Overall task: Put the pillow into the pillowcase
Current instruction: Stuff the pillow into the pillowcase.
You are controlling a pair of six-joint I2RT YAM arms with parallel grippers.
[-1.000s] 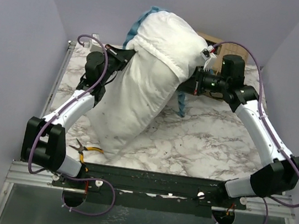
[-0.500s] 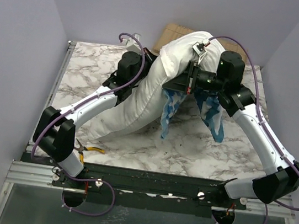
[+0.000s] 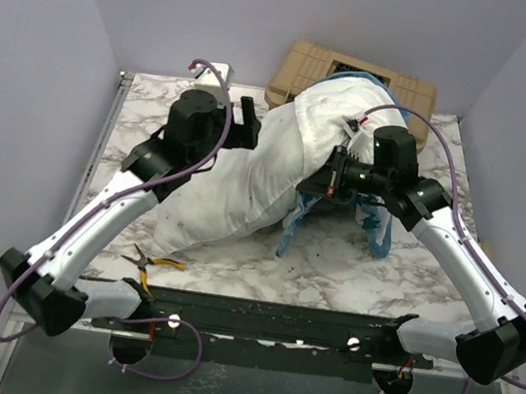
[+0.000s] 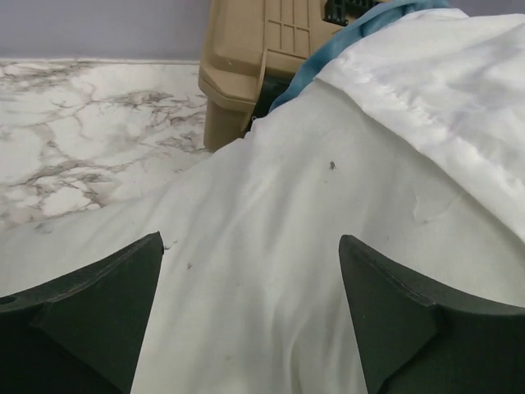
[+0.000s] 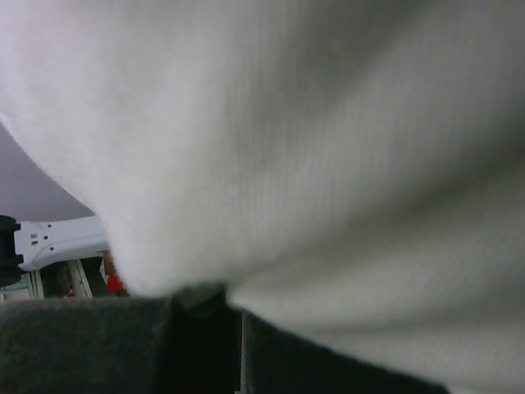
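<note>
The white pillow (image 3: 230, 188) lies slanted across the marble table, its lower end near the front left. Its upper end is covered by the pillowcase (image 3: 338, 115), white inside showing, with blue frilled edging (image 3: 290, 228) hanging below. My left gripper (image 3: 250, 125) stands open just left of the pillow. In the left wrist view, that left gripper (image 4: 250, 320) has its fingers (image 4: 98, 312) spread wide over the pillow (image 4: 262, 246), beside the pillowcase hem (image 4: 426, 107). My right gripper (image 3: 331, 174) is shut on the pillowcase edge. White fabric (image 5: 312, 139) fills the right wrist view above the right gripper (image 5: 205, 308).
A tan plastic case (image 3: 306, 66) stands at the back edge behind the pillow, also visible in the left wrist view as a tan case (image 4: 246, 66). Yellow-handled pliers (image 3: 151, 263) lie near the front left. Purple walls close in both sides.
My left gripper has opened, let go of the pillow and drawn back to the left. The raised pillow end has sunk lower. The right gripper stays shut.
</note>
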